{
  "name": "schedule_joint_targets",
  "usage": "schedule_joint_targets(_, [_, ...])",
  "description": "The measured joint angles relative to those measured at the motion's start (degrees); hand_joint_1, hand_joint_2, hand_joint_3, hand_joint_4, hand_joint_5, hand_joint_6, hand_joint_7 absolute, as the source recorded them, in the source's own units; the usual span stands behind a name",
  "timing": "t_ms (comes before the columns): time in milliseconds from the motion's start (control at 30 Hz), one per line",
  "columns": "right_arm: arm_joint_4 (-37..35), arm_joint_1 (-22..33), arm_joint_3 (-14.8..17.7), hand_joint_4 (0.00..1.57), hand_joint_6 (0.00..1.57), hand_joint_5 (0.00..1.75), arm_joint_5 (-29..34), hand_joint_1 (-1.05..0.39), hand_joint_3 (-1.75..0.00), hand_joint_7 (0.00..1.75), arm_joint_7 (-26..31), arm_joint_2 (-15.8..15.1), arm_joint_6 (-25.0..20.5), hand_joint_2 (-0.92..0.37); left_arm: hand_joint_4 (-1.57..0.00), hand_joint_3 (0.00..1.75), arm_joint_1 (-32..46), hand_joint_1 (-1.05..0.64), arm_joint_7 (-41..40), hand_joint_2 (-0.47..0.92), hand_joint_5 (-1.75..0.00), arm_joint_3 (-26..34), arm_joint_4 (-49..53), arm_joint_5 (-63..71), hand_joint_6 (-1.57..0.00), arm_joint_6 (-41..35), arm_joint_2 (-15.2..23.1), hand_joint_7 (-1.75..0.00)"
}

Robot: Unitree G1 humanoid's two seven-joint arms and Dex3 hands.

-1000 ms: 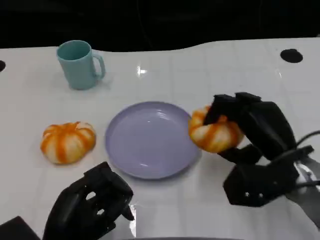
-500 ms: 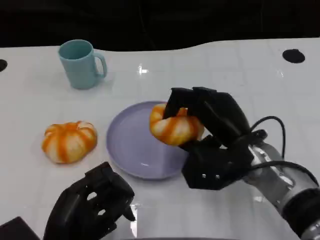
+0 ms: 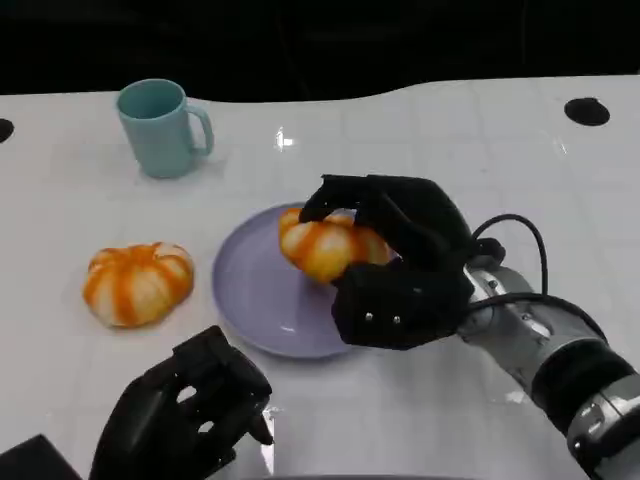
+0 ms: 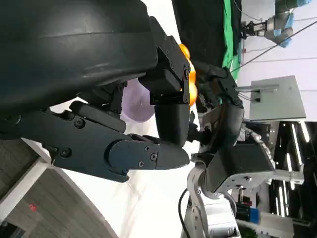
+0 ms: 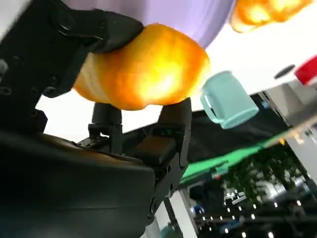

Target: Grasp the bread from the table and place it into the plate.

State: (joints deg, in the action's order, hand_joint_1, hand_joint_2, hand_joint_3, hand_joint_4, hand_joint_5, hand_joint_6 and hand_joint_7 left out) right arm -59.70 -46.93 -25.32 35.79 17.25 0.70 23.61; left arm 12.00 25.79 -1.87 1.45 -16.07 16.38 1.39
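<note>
My right hand [image 3: 395,265] grips an orange-and-white bread roll [image 3: 322,246] over the lilac plate [image 3: 265,295], on its right half; whether the roll touches the plate I cannot tell. The right wrist view shows that roll [image 5: 143,74] clamped between black fingers [image 5: 173,124] with the plate [image 5: 198,15] behind it. A second, similar roll [image 3: 136,282] lies on the table left of the plate. My left hand [image 3: 185,415] hovers low at the near left with its fingers curled and nothing in them; the left wrist view shows its fingers [image 4: 124,148] closed.
A teal mug [image 3: 160,127] stands at the far left, handle turned right. A black round mark [image 3: 586,111] sits at the far right of the white table [image 3: 450,150]. The table's dark far edge runs along the top.
My right hand has carried the roll leftward from beside the plate's right rim to over the plate. The left hand, the other roll and the mug have stayed put.
</note>
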Motion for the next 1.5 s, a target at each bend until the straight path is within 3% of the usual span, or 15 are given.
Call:
schedule_joint_targets(100, [0.85, -0.11, -1.59, 0.09, 0.39, 0.38, 0.93, -0.54, -0.2, 0.0, -3.4, -0.62, -1.54, -0.91, -0.61, 0.32, 0.0, -0.58, 0.0, 0.92, -1.75, -0.05, 0.0, 0.01, -0.56, 0.0, 0.0, -1.5])
schedule_joint_targets(233, [4.72, -0.07, -2.57, 0.01, 0.28, 0.41, 1.17, -0.63, -0.22, 0.0, -8.64, -1.78, -4.38, -0.92, -0.61, 0.32, 0.0, -0.56, 0.0, 0.92, -1.75, -0.11, 0.0, 0.03, -0.56, 0.03, 0.0, -1.49])
schedule_joint_targets(433, [11.58, 1.31, -2.64, 0.0, 0.27, 0.44, 0.83, -0.69, -0.26, 0.0, -13.12, -3.75, -5.74, -0.92, -0.61, 0.34, -0.01, -0.56, 0.0, 0.92, -1.75, -0.14, 0.0, 0.05, -0.56, 0.17, 0.0, -1.49])
schedule_joint_targets(833, [21.33, 6.97, -1.64, 0.0, 0.28, 0.49, -1.42, -0.68, -0.23, 0.01, -18.72, -7.43, -5.72, -0.92, -0.61, 0.33, -0.04, -0.56, 0.0, 0.92, -1.75, -0.13, 0.0, 0.08, -0.56, 0.22, 0.04, -1.49])
schedule_joint_targets(1100, [31.9, 14.14, -0.32, 0.01, 0.31, 0.61, -3.49, -0.64, -0.19, 0.02, -20.97, -11.04, -3.69, -0.92, -0.62, 0.33, -0.16, -0.57, 0.0, 0.92, -1.75, -0.2, -0.01, 0.07, -0.56, 0.4, 0.01, -1.49])
schedule_joint_targets(1300, [40.23, 21.22, 1.56, 0.16, 0.41, 0.71, -3.93, -0.56, -0.13, 0.06, -20.98, -14.96, -1.09, -0.92, -0.62, 0.33, -0.29, -0.58, -0.06, 0.92, -1.75, -0.29, -0.07, 0.35, -0.57, 0.38, 0.04, -1.49])
schedule_joint_targets(1500, [46.46, 28.31, 4.9, 0.37, 0.58, 0.81, -4.94, -0.45, -0.08, 0.13, -19.97, -16.9, 1.62, -0.91, -0.61, 0.34, -0.37, -0.55, -0.05, 0.92, -1.75, -0.31, -0.21, 0.49, -0.55, 0.13, 0.08, -1.49])
